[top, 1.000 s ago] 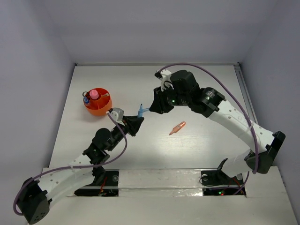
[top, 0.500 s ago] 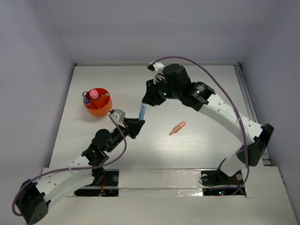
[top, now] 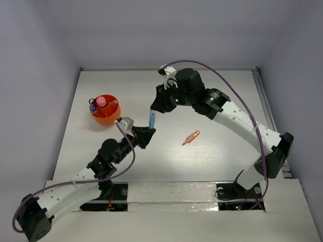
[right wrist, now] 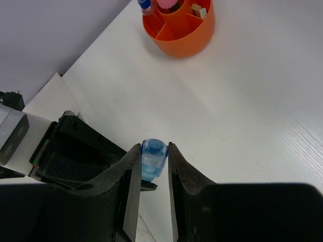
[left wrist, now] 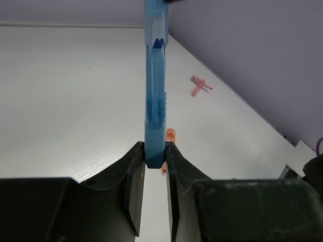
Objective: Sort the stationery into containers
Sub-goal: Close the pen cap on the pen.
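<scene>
A light blue marker [top: 152, 121] hangs nearly upright above the table between both grippers. My right gripper [top: 154, 112] is shut on its upper end [right wrist: 153, 160]. My left gripper [top: 150, 132] is shut on its lower end [left wrist: 155, 101], with both jaws against it. The orange-red cup [top: 105, 111] stands at the far left and holds a pink tube [top: 101, 101], a blue-white marker [top: 93, 107] and a small beige piece [right wrist: 203, 11]. An orange marker [top: 191, 136] lies on the table to the right of the grippers and also shows in the left wrist view [left wrist: 170, 134].
A small pink piece [left wrist: 200, 85] lies on the table near the right wall, hidden under the right arm in the top view. White walls close off the table at the back and on both sides. The arm bases stand at the near edge.
My right gripper moved left with the light blue marker, and the marker turned from tilted to nearly upright. Its lower end now sits between the left gripper's jaws. The left arm barely moved.
</scene>
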{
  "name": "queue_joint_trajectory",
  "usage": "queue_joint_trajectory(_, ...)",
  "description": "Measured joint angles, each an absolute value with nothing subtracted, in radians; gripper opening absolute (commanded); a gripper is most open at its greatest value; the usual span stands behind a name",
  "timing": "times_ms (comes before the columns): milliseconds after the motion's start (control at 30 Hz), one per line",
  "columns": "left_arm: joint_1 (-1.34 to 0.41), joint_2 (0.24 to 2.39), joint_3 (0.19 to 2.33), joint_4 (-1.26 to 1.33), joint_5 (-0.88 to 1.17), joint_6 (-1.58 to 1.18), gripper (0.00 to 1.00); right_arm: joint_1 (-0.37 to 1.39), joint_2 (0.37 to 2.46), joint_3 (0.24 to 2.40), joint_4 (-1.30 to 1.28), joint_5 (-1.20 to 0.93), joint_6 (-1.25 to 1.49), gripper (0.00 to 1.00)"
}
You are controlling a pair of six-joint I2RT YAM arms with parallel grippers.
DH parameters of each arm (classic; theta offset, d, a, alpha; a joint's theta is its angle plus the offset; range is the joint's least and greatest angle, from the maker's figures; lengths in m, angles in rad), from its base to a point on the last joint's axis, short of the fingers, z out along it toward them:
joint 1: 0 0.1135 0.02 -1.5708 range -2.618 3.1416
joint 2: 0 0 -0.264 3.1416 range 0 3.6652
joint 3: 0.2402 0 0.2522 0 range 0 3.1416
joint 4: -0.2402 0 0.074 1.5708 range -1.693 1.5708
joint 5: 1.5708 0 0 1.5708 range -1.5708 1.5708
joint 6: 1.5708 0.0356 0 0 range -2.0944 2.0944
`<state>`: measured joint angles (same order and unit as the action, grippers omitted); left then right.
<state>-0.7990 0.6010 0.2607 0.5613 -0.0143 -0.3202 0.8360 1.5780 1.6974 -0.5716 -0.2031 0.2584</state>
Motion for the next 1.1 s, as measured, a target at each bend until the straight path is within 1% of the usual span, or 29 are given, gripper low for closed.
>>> queue_joint_trajectory(233,-0.803,0.602,0.265,0.551,-0.057,-0.338,0.00,0.832,1.540,1.513,-0.434,-0.266,0.307,0.02)
queue_joint_trajectory(367,-0.807,0.614,0.271,0.548,-0.063,-0.339,0.00,0.830,1.480,1.423,-0.353,-0.271,0.339,0.02)
queue_joint_trajectory(500,-0.810,0.639,0.295,0.561,-0.065,-0.339,0.00,0.826,1.438,1.368,-0.287,-0.278,0.362,0.00)
queue_joint_trajectory(667,-0.811,0.670,0.317,0.554,-0.072,-0.336,0.00,0.826,1.407,1.289,-0.183,-0.276,0.378,0.00)
queue_joint_trajectory(1100,-0.817,0.692,0.384,0.364,-0.093,-0.289,0.00,0.834,1.349,1.042,0.092,-0.226,0.451,0.00)
